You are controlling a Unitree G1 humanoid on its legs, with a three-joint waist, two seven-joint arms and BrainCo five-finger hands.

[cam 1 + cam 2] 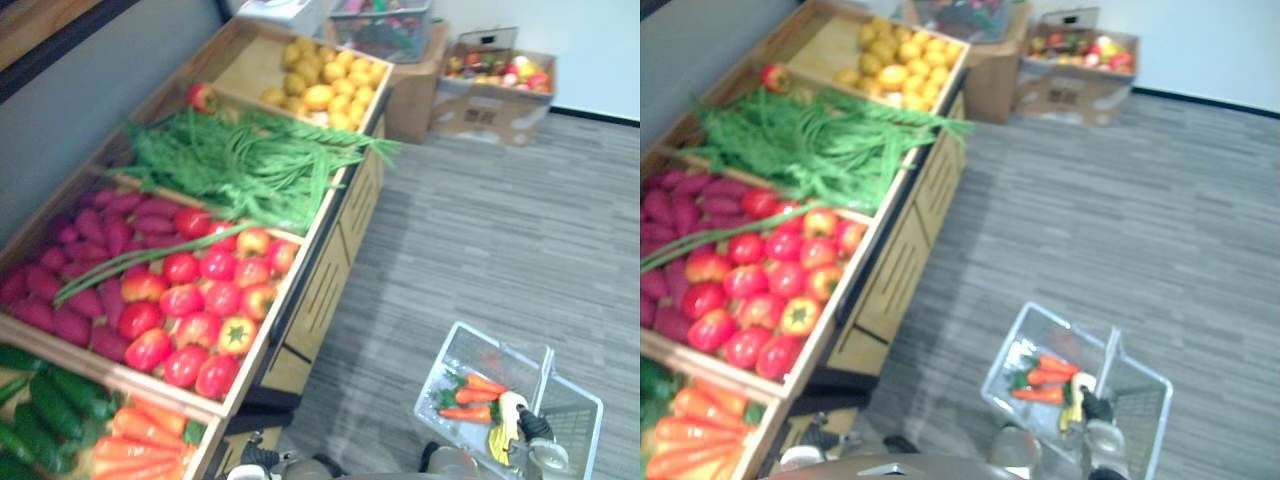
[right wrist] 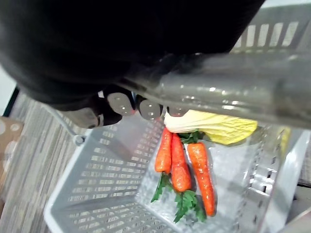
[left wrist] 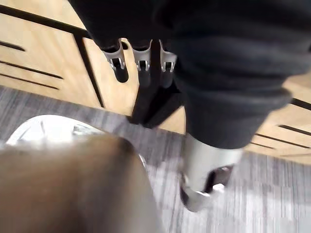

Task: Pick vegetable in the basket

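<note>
The right hand (image 2: 146, 109) is gripping the handle (image 2: 228, 92) of the basket (image 2: 107, 170), its fingers curling round the bar. Three carrots (image 2: 181, 165) are lying inside the basket, touching a yellow leafy vegetable (image 2: 214, 128). The left hand (image 3: 141, 60) is hanging near the stand (image 3: 43, 53), its fingers straight and relaxed, holding nothing. The basket is hanging at the robot's right, apart from the stand.

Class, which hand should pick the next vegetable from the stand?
Left. The right hand is curled round the basket handle; the left hand hangs free beside the wooden stand.
</note>
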